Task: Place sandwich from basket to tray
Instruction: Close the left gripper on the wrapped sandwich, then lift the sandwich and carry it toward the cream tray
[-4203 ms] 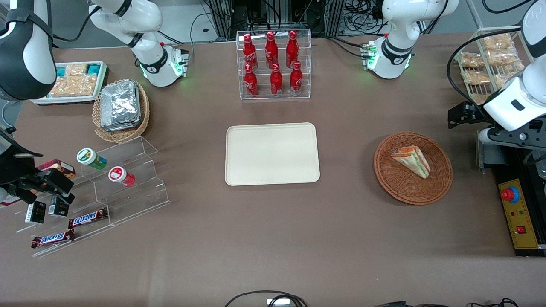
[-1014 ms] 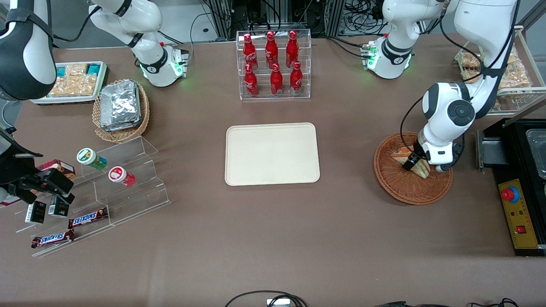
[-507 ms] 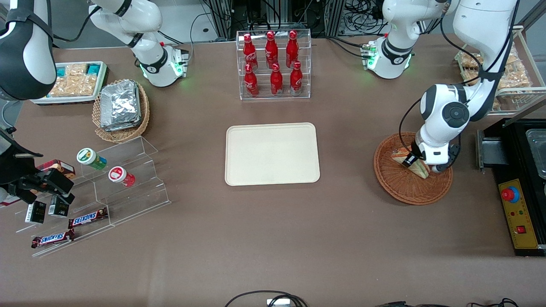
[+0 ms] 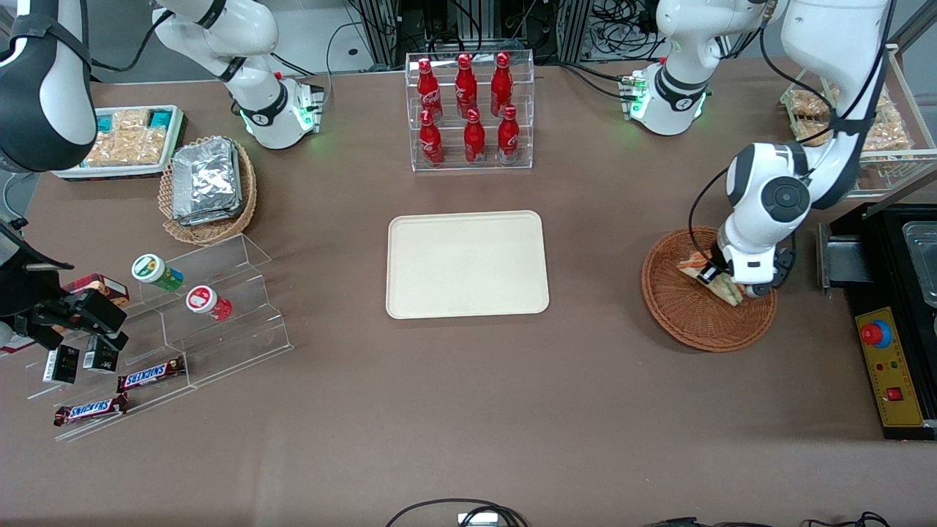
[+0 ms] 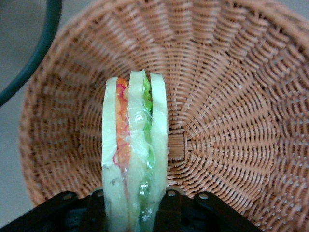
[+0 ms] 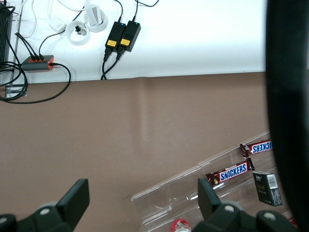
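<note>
The sandwich (image 5: 133, 154) is gripped by the tool (image 4: 721, 284), whose two fingers are closed against the outer bread faces, one on each side, so that the wedge is held on edge with its orange and green filling layers turned toward the wrist camera. Such a hold across the flat faces suits a soft, clear-wrapped wedge: the load is spread over the bread rather than put on a corner, though the wrap is judged slippery and the bread easily squashed.

The sandwich is still inside the reddish-brown basket (image 4: 681, 322), above its woven floor; whether its lower edge touches the wicker cannot be told. In the front view it sits in the part of the basket farther from the camera and toward the working arm's end of the table (image 4: 468, 410).

The basket's raised rim stands all around the load, so a lift clear of that rim is judged necessary before any sideways travel. Otherwise the wedge could catch on the wicker and the light basket could be dragged.

The cream tray (image 4: 410, 293) lies well apart from the basket, toward the parked arm's end, with a bare stretch of table between them. Its rim is low and nothing rests on it, so room for setting down is ample. The clear rack of red bottles (image 4: 472, 110) stands farther from the camera than the tray and is judged to be outside a straight path.
</note>
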`<state>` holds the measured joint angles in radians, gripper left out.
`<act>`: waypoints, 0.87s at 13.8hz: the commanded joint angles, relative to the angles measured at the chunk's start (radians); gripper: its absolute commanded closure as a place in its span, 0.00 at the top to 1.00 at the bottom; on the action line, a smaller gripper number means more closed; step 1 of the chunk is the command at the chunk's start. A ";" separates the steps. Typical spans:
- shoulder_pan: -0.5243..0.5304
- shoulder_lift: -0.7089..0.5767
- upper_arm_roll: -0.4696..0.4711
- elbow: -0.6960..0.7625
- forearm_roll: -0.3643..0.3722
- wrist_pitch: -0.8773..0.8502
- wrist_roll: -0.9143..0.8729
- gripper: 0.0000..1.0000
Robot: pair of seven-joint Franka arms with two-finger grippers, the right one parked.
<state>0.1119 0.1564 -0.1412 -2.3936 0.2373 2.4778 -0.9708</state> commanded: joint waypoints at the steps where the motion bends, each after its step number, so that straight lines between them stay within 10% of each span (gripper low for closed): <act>1: -0.006 -0.055 -0.018 0.101 0.016 -0.184 0.021 0.00; 12: -0.006 -0.038 -0.375 0.413 -0.033 -0.445 0.026 0.00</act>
<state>0.1018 0.1017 -0.4630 -2.0198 0.2200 2.0616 -0.9507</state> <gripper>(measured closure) 0.797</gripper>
